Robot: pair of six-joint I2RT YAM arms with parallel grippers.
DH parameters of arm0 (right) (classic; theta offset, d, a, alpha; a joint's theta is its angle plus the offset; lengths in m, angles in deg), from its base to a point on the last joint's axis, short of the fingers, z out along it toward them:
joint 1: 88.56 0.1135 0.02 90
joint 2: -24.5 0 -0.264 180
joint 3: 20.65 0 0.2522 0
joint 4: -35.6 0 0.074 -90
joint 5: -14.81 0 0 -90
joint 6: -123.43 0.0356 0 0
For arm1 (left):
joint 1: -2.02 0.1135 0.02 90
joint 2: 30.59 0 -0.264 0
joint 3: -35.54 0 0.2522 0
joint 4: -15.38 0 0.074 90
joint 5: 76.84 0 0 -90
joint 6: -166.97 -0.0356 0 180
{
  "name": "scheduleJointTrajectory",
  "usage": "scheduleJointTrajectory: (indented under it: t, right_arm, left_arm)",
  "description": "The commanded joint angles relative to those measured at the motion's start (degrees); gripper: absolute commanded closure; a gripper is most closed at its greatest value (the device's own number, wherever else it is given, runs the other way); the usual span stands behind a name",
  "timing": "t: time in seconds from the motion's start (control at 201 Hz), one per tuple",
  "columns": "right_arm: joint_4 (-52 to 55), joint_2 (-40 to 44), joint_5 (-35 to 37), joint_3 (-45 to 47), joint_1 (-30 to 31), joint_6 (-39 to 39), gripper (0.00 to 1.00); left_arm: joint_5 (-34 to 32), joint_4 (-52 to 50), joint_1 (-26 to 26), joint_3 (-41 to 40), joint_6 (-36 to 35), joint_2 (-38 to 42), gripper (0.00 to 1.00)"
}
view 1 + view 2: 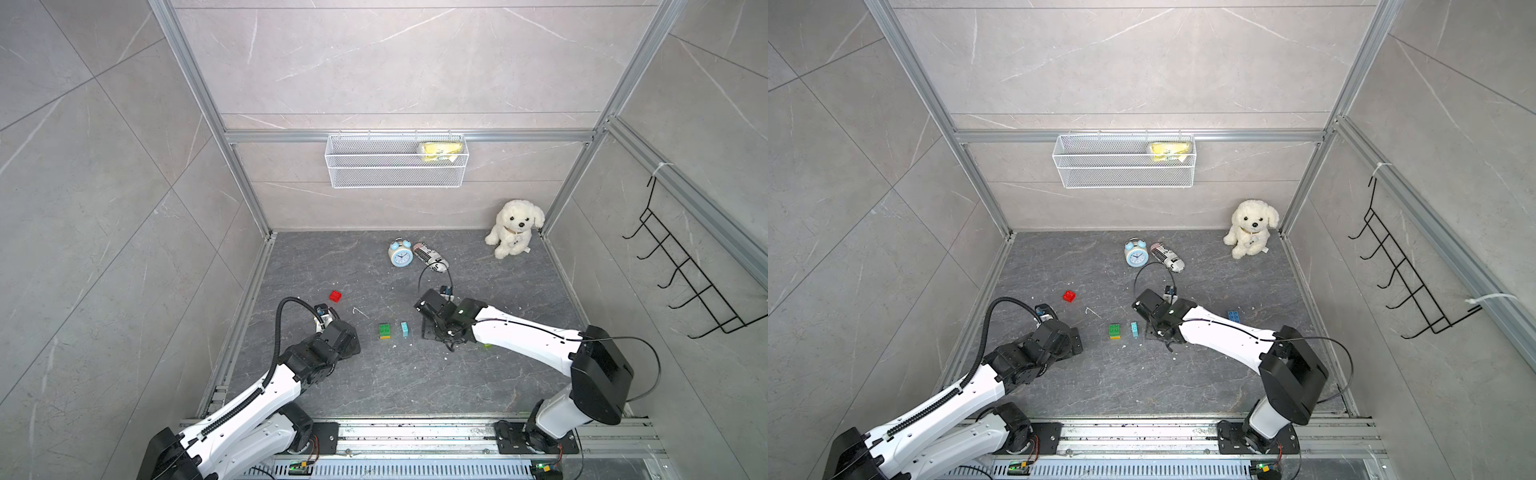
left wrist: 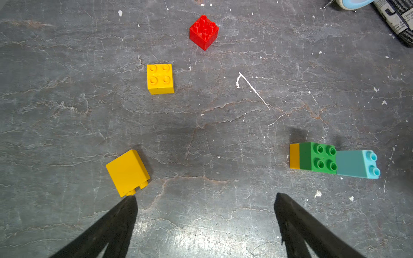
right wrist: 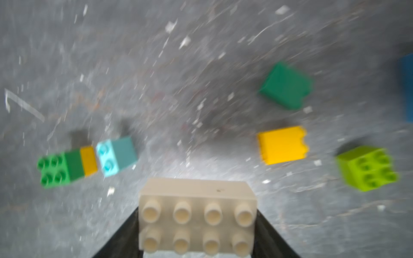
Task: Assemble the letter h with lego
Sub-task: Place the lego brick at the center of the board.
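On the dark veined tabletop (image 1: 374, 382), scattered lego (image 1: 384, 331); grey marbled walls (image 1: 395, 62) around.

The dark grey, stone-patterned desk (image 1: 374, 382) is carrying scattered pieces. A red brick (image 1: 335, 296) is sitting left of centre. A green-on-yellow stack (image 1: 384, 331) and a light blue brick (image 1: 404, 328) are standing just beside each other, apart, mid-frame. An alarm clock (image 1: 400, 254), a newsprint-patterned roll (image 1: 432, 258) and a plush dog (image 1: 514, 227) are resting further up, towards the right. White flecks (image 2: 317, 194) are dotting the surface.
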Motion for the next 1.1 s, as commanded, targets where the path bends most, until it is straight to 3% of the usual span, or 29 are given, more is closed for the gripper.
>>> scheduleJointTrajectory:
  t: [0.0, 0.254, 0.513, 0.662, 0.861, 0.891, 0.961, 1.09]
  right_arm:
    - [2.6, -3.4, -1.5, -4.0, 4.9, -0.6, 0.74]
    - [2.7, -11.3, -1.0, -7.7, 16.3, 5.4, 0.68]
    - [-1.8, -19.4, -2.9, -10.4, 19.7, 11.2, 0.62]
    - [-4.3, -20.9, -3.3, -10.0, 20.1, 13.9, 0.44]
    - [-8.8, -19.1, -5.4, -8.2, 20.0, 14.9, 0.29]
    - [-9.3, -18.2, -5.3, -7.9, 20.0, 14.6, 0.17]
    - [-10.4, -16.1, -5.0, -7.1, 20.0, 13.2, 0.08]
    - [-9.9, -12.9, -3.9, -5.9, 19.6, 10.9, 0.06]
  left_arm:
    - [-3.2, -1.6, 0.1, 0.0, 1.6, 1.2, 0.00]
    - [-5.0, -3.1, 0.1, -0.3, 3.0, 2.9, 0.00]
    - [-8.1, -6.2, 0.1, 0.0, 5.8, 3.8, 0.00]
    - [-9.0, -6.9, 0.1, -0.3, 6.6, 4.7, 0.00]
    - [-10.2, -7.5, 0.2, -0.8, 7.5, 5.9, 0.00]
    - [-10.2, -7.4, 0.3, -0.9, 7.4, 6.0, 0.00]
    - [-10.1, -6.9, 0.4, -1.1, 6.8, 6.1, 0.00]
    - [-9.7, -5.5, 0.7, -1.7, 6.1, 6.1, 0.00]
